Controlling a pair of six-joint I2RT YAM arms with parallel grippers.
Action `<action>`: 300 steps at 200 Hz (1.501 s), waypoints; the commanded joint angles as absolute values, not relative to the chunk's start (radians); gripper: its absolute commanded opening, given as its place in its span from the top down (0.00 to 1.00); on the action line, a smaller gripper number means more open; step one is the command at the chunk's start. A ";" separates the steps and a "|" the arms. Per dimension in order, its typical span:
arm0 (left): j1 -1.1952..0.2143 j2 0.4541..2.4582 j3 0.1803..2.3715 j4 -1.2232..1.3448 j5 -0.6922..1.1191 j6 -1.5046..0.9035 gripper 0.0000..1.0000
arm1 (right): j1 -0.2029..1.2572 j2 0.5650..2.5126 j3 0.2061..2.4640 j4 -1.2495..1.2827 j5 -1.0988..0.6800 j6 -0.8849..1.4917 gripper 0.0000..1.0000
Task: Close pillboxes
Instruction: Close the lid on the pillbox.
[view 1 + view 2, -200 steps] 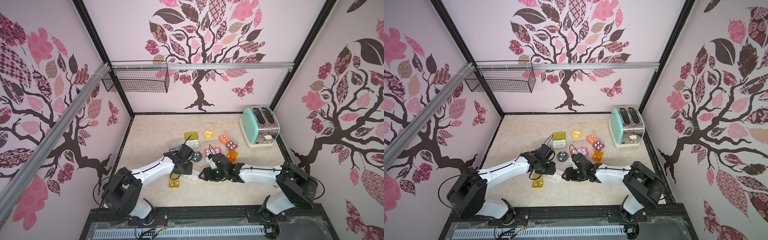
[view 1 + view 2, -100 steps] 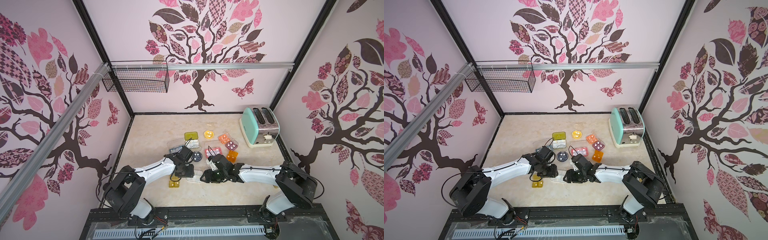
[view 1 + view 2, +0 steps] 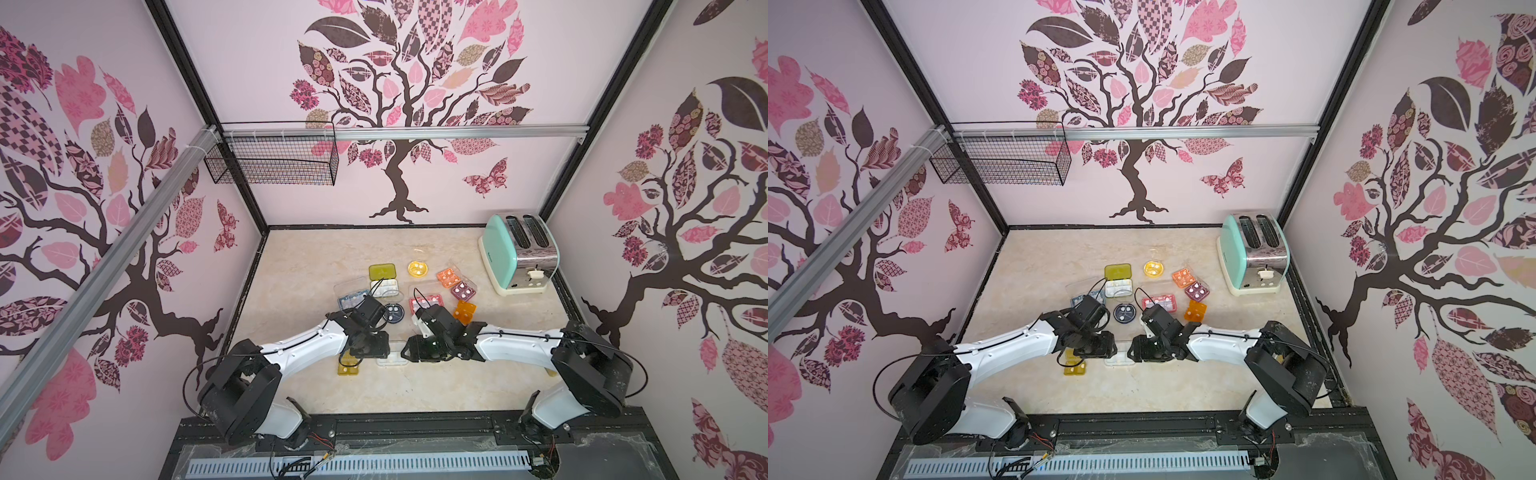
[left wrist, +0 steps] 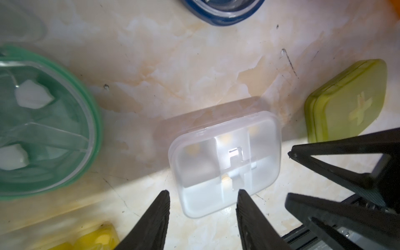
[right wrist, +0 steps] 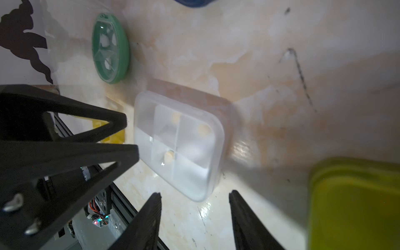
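Two claws part-open, empty: left claw (image 4: pixel 203 192), right claw (image 5: pixel 194 193) | white pillbox (image 4: pixel 225 160) flat on worktop (image 3: pixel 311 266) between them, lid seemingly down | brace one side, press lid's front edge straight down

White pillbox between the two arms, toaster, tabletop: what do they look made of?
The white pillbox looks like frosted translucent plastic: its cloudy walls let the surface behind show through. The toaster has a glossy mint-green shell, plastic or painted metal, and a shiny patterned metal end. The tabletop is cream with marble-like veining and a sheen; stone or laminate, cannot tell.
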State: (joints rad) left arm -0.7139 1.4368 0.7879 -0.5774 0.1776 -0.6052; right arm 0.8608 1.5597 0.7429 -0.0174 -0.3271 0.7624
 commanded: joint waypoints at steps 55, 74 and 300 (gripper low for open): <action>-0.714 1.462 0.734 -0.545 0.185 -0.605 0.49 | 0.857 1.627 0.796 -0.048 -0.321 0.718 0.48; -0.714 1.468 0.723 -0.531 0.195 -0.611 0.50 | 0.859 1.631 0.795 -0.042 -0.326 0.718 0.49; -0.776 1.577 0.783 -0.449 0.217 -0.644 0.55 | 0.828 1.533 0.884 -0.239 -0.237 0.620 0.51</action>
State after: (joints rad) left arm -0.7567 1.5360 0.7811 -0.4297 0.2306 -0.6533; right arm 0.8341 1.6062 0.8135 -0.1650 -0.2749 0.6598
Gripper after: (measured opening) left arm 0.448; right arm 0.477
